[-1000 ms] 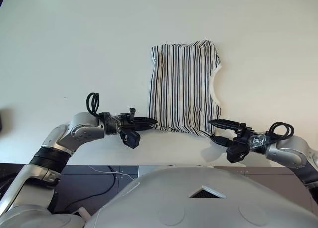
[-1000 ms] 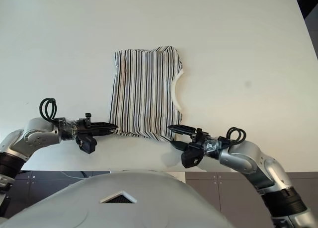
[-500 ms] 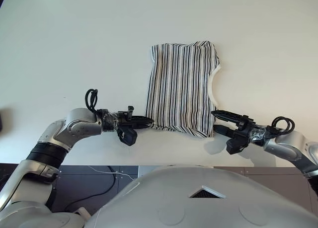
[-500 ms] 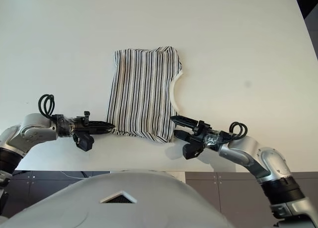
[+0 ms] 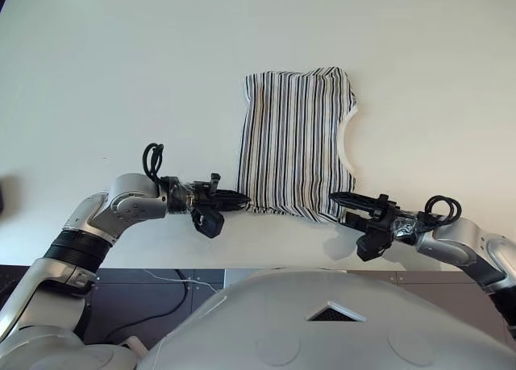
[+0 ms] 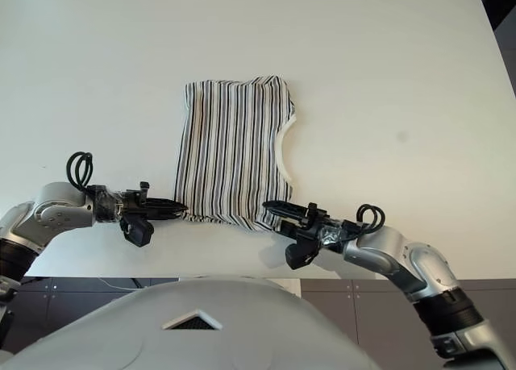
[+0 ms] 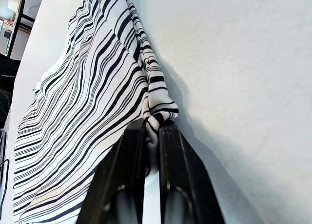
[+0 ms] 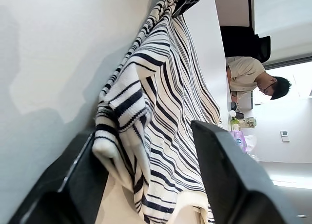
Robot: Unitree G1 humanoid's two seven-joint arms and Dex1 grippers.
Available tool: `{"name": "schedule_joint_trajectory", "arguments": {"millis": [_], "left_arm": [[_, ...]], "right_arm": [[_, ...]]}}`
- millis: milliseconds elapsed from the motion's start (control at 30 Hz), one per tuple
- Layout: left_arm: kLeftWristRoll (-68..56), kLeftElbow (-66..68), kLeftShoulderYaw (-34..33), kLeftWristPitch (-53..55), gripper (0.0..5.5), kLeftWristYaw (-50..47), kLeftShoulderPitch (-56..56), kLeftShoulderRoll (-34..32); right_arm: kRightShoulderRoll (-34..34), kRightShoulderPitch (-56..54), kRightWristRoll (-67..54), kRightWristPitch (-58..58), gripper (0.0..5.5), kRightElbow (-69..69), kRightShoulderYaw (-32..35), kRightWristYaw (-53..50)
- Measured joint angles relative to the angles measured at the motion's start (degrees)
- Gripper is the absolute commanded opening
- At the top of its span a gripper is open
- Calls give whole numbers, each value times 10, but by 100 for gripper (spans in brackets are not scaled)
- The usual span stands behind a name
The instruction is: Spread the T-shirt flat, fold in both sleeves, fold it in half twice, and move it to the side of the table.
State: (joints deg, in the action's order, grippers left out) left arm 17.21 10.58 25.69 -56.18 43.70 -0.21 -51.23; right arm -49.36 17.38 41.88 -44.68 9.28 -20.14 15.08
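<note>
- Left pincer [image 5: 242, 198] was clamped nearly closed on the T-shirt [image 5: 294, 140]'s near left corner.
- Right pincer [image 5: 340, 205] gaped wide, with the near right corner between its fingers [image 8: 48, 199], against one of them.
- Wrist views caught the bunched hems; head views gave the whole shirt.
- Striped, folded rectangular, it lay near the worktop [image 5: 121, 80]'s front edge.

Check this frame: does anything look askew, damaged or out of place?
Nothing damaged. The folded striped T-shirt lies askew: its near edge slants, and both near corners are bunched, one pinched in the left gripper, one between the open fingers of the right gripper.
</note>
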Motion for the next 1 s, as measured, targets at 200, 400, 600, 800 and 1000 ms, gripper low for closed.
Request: {"name": "schedule_joint_trajectory", "arguments": {"millis": [200,400,600,800,1000], "left_arm": [[-9,-3,5,2,17,9,-6,0],[-34,-17,5,19,17,10,-5,0],[-114,-69,5,68,17,43,21,-18],[-311,-267,-47,225,17,82,133,-125],[-541,-419,-155,425,17,84,206,-196]], "right_arm": [[0,-4,-6,5,121,-8,-12,12],[0,-5,-43,12,22,-17,-13,41],[-17,17,-88,38,10,7,1,83],[-122,140,-336,158,10,170,105,205],[-163,142,-639,386,10,302,251,278]]}}
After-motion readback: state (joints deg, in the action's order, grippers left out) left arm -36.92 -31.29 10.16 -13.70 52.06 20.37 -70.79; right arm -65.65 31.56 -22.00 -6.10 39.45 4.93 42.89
